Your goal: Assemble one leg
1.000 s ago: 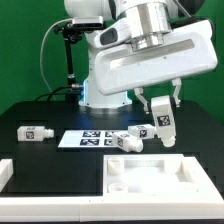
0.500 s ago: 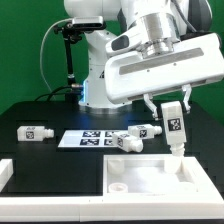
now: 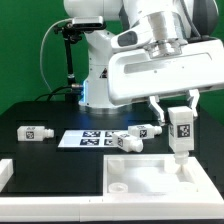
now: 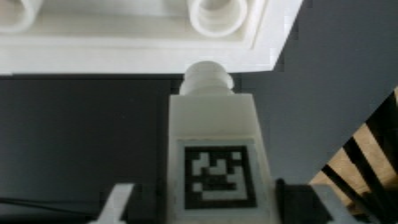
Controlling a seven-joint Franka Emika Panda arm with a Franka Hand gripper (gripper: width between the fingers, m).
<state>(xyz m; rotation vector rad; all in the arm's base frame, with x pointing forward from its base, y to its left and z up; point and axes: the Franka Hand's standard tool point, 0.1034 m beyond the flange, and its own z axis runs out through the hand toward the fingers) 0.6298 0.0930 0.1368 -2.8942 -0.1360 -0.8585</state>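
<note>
My gripper [image 3: 181, 118] is shut on a leg [image 3: 181, 133], a stubby white peg-block with a black-and-white tag, held upright with its round peg end pointing down. It hangs just above the far right corner of the large white square rimmed panel [image 3: 150, 180]. In the wrist view the leg [image 4: 217, 145] fills the middle between my two fingers [image 4: 121, 205], and its rounded tip lies at the panel's edge [image 4: 107, 55], near round sockets in the panel. Other legs lie on the table: one at the exterior view's left [image 3: 33, 132] and a cluster [image 3: 130, 138] behind the panel.
The marker board [image 3: 88, 140] lies flat on the black table between the left leg and the cluster. A white ledge [image 3: 5, 170] sits at the exterior view's left front edge. The robot's base stands behind the board.
My gripper has carried the leg toward the exterior view's right, from over the cluster to above the panel's far right corner. The leg has turned upright. The other parts have not moved.
</note>
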